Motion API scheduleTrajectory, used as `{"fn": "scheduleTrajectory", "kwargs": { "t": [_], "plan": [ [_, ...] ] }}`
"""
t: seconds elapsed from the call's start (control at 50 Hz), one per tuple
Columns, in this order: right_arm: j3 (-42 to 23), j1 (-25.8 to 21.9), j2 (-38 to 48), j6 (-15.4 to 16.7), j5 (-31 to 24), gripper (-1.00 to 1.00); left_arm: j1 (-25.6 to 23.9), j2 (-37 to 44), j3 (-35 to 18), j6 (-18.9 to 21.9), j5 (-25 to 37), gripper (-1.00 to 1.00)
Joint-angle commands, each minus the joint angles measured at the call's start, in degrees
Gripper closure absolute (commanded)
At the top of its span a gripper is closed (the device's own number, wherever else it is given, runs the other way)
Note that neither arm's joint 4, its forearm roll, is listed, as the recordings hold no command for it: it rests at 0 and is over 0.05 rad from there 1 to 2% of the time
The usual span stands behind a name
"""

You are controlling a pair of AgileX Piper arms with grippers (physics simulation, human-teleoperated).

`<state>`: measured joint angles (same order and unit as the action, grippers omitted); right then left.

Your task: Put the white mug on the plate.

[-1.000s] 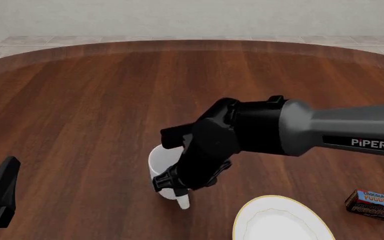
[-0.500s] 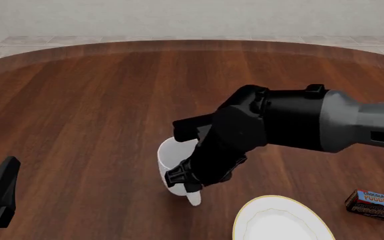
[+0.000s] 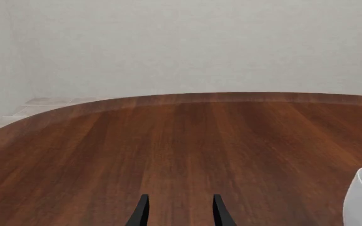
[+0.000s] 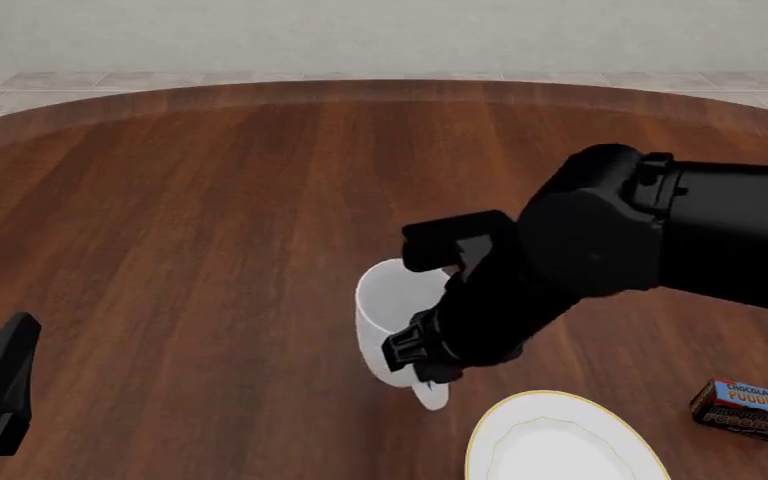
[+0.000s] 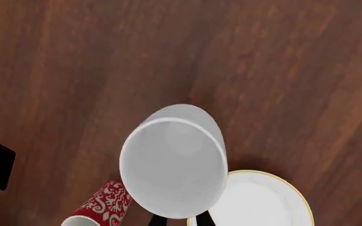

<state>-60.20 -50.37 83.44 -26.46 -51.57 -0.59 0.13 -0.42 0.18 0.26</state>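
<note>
The right claw (image 4: pixel 427 372) is clamped on the white mug (image 4: pixel 395 318), gripping it at the near side where the handle sticks out below the black fingers. The mug hangs upright with its open mouth up. From the right wrist view the mug's round opening (image 5: pixel 173 162) fills the middle, and the two fingertips (image 5: pixel 158 220) pinch its wall at the near rim.

The plate (image 4: pixel 560 445), white with a thin yellow-gold rim, lies on the table (image 4: pixel 197 220) just beside the mug, toward the right arm's side and nearer the camera; the mug is not over it. Beyond the plate on that same side sits a small dark pudding box (image 4: pixel 744 408). A red patterned cup (image 5: pixel 99 207) shows beside the mug in the right wrist view.

The left claw (image 3: pixel 177 214) rests well apart from the mug, its fingers parted with nothing between them.
</note>
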Motion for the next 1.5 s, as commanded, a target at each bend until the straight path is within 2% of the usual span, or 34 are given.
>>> {"fn": "scheduleTrajectory", "kwargs": {
  "t": [0.02, 0.38, 0.62, 0.76, 1.5],
  "plan": [
    [2.6, 1.2, -4.3, 0.1, -1.4, 1.00, 0.0, 0.0, 0.4, 0.0, -0.4, -1.00],
    [7.2, 3.7, -12.8, 1.3, -4.2, 1.00, 0.0, 0.0, 0.4, 0.0, -0.4, -1.00],
    [11.2, 4.1, -17.9, 0.4, -5.0, 1.00, 0.0, 0.0, 0.4, 0.0, -0.4, -1.00],
    [12.7, 5.1, -20.3, 1.1, -5.6, 1.00, 0.0, 0.0, 0.4, 0.0, -0.4, -1.00],
    [20.2, 6.7, -30.4, -0.8, -9.8, 1.00, 0.0, 0.0, 0.4, 0.0, -0.4, -1.00]
  ]
}}
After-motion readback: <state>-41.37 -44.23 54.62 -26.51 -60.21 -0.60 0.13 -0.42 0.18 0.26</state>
